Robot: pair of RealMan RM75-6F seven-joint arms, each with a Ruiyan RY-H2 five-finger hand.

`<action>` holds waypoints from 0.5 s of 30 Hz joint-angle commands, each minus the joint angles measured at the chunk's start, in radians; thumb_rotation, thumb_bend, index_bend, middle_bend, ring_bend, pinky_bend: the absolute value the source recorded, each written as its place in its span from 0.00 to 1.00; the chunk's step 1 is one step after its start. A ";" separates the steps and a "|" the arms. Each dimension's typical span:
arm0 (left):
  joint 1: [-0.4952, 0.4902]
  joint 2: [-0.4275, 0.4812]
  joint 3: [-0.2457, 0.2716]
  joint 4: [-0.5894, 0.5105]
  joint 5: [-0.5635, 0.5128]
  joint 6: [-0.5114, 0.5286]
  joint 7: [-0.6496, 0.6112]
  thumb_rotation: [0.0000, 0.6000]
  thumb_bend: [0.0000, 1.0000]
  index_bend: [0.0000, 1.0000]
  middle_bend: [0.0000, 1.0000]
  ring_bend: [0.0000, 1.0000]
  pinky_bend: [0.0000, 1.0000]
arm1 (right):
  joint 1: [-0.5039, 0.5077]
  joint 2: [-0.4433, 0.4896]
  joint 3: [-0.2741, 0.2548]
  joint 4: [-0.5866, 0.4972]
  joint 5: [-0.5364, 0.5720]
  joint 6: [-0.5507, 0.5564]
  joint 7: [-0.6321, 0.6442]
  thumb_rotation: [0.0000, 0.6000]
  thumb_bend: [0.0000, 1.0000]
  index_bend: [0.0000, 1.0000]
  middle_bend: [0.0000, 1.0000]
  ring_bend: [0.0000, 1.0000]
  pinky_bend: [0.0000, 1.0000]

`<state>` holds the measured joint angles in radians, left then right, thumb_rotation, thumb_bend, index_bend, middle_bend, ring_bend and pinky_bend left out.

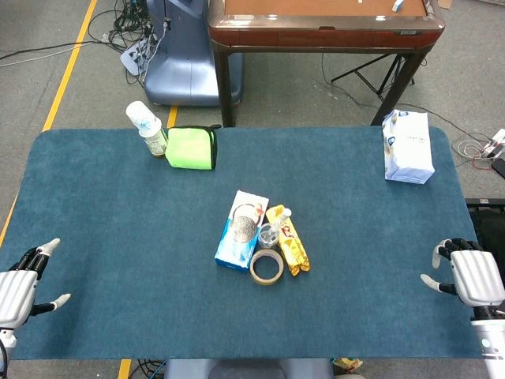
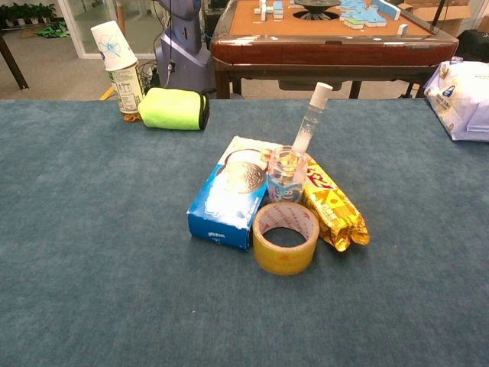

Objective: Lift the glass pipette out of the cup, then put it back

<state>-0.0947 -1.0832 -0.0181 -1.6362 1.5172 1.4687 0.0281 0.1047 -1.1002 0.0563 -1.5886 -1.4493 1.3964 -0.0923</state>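
A small clear cup stands at the table's middle. The glass pipette leans in it, its white cap tilted up to the right. My left hand hovers at the table's front left corner, fingers apart, holding nothing. At the front right edge my right hand has its fingers slightly curled, nothing in it. Both hands are far from the cup. Neither hand shows in the chest view.
Around the cup lie a blue cookie box, a yellow tape roll and a yellow snack pack. At the back left are a bottle topped by a paper cup and a green pouch. A white bag sits back right.
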 commanded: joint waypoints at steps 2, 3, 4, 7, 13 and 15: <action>0.003 0.002 0.004 -0.003 0.011 0.007 0.001 1.00 0.09 0.05 0.19 0.16 0.38 | 0.006 -0.002 -0.002 -0.001 0.010 -0.017 -0.012 1.00 0.00 0.64 0.49 0.35 0.36; 0.004 0.001 0.005 -0.002 0.015 0.010 0.003 1.00 0.09 0.05 0.19 0.17 0.38 | 0.007 -0.002 -0.003 -0.002 0.010 -0.020 -0.013 1.00 0.00 0.64 0.49 0.35 0.36; 0.004 0.000 0.007 -0.001 0.017 0.011 0.005 1.00 0.09 0.05 0.19 0.17 0.38 | 0.009 -0.002 -0.003 -0.004 0.010 -0.023 -0.011 1.00 0.00 0.64 0.49 0.35 0.36; 0.008 0.002 0.007 -0.004 0.009 0.012 0.014 1.00 0.09 0.05 0.20 0.17 0.38 | 0.017 -0.004 0.001 0.001 0.012 -0.035 0.001 1.00 0.00 0.64 0.51 0.35 0.37; 0.022 0.008 0.008 -0.008 0.008 0.031 0.009 1.00 0.09 0.05 0.21 0.17 0.38 | 0.040 -0.008 0.011 0.002 0.012 -0.059 0.018 1.00 0.00 0.64 0.55 0.39 0.47; 0.024 0.009 0.007 -0.008 0.007 0.034 0.010 1.00 0.09 0.05 0.21 0.17 0.38 | 0.053 -0.008 0.019 0.002 0.007 -0.065 0.027 1.00 0.00 0.64 0.59 0.43 0.51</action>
<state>-0.0714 -1.0741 -0.0111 -1.6444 1.5248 1.5022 0.0379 0.1518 -1.1081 0.0710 -1.5864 -1.4390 1.3349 -0.0695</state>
